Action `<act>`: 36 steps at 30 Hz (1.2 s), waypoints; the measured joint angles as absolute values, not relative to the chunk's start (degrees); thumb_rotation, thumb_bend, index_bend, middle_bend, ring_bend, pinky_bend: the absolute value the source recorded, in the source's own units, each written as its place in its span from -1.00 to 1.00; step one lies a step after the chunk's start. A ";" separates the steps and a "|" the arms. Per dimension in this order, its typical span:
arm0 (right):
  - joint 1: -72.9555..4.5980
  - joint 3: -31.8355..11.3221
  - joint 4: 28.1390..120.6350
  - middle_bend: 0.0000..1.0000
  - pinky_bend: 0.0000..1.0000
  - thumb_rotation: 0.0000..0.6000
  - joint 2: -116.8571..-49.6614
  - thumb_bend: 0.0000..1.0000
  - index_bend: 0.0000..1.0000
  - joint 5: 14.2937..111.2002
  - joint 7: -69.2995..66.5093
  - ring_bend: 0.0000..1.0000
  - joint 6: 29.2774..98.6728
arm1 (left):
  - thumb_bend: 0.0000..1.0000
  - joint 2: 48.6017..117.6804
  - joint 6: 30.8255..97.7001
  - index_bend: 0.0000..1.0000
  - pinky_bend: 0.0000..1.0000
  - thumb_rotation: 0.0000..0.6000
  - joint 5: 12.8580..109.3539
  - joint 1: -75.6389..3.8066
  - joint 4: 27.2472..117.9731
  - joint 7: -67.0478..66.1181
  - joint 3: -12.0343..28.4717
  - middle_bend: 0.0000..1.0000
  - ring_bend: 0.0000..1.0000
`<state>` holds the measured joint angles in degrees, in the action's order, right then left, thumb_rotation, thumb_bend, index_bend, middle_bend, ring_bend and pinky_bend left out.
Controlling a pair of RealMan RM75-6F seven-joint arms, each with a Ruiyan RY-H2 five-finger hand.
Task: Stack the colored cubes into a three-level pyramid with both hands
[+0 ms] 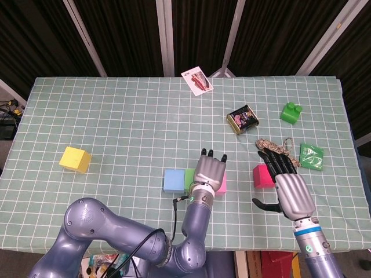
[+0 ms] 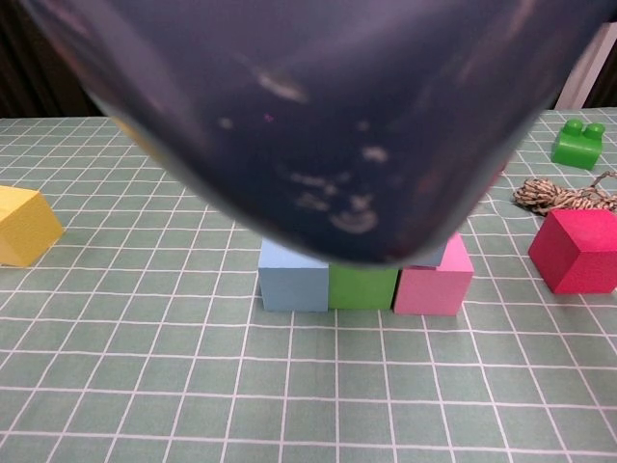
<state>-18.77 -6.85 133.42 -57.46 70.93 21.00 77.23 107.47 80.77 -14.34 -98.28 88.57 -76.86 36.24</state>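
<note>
The left hand (image 1: 209, 171) covers the pink cube (image 2: 433, 286), grip hidden, apparently starting the second level; the empty, spread right hand (image 1: 287, 186) should fetch the red cube (image 1: 262, 175).

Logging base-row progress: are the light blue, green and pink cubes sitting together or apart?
Together: light blue cube, green cube and pink cube form one touching row.

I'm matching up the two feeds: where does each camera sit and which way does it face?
Head view: high, looking down on the table; shows left hand and right hand.
Chest view: low, facing across the tabletop; a blurred arm fills the top.
Shared: pink cube, light blue cube, red cube, yellow cube.
</note>
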 measured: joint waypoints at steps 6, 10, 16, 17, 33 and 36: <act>-18.70 -6.84 133.45 -1.00 -1.00 1.00 -57.37 -0.67 -1.00 71.12 20.85 -1.00 77.18 | -0.20 108.55 81.27 -0.91 -0.80 1.00 -14.18 -98.57 87.70 -78.07 36.82 0.06 -0.84; -18.68 -6.89 133.40 -1.00 -1.00 1.00 -57.31 -0.67 -1.00 71.11 20.74 -1.00 77.13 | -0.21 108.92 81.71 -0.91 -0.80 1.00 -14.10 -98.51 87.28 -78.64 37.24 0.06 -0.84; -18.65 -6.82 133.38 -1.00 -1.00 1.00 -57.38 -0.67 -1.00 71.22 20.77 -1.00 77.04 | -0.20 109.14 82.06 -0.91 -0.80 1.00 -13.23 -98.09 87.19 -79.03 37.50 0.06 -0.84; -18.65 -6.79 133.37 -1.00 -1.00 1.00 -57.43 -0.67 -1.00 71.25 20.84 -1.00 77.02 | -0.21 109.19 82.09 -0.91 -0.80 1.00 -13.23 -98.02 87.18 -79.13 37.53 0.06 -0.84; -18.66 -6.95 133.10 -1.00 -1.00 1.00 -57.56 -0.67 -1.00 70.96 20.84 -1.00 76.98 | -0.23 110.37 82.13 -0.94 -0.81 1.00 -12.57 -97.02 86.39 -80.23 38.37 -0.17 -0.84; -18.65 -6.94 133.07 -1.00 -1.00 1.00 -57.61 -0.66 -1.00 70.90 20.88 -1.00 76.97 | -0.29 110.40 81.87 -0.94 -0.81 1.00 -12.26 -96.74 86.51 -80.20 38.50 -0.22 -0.84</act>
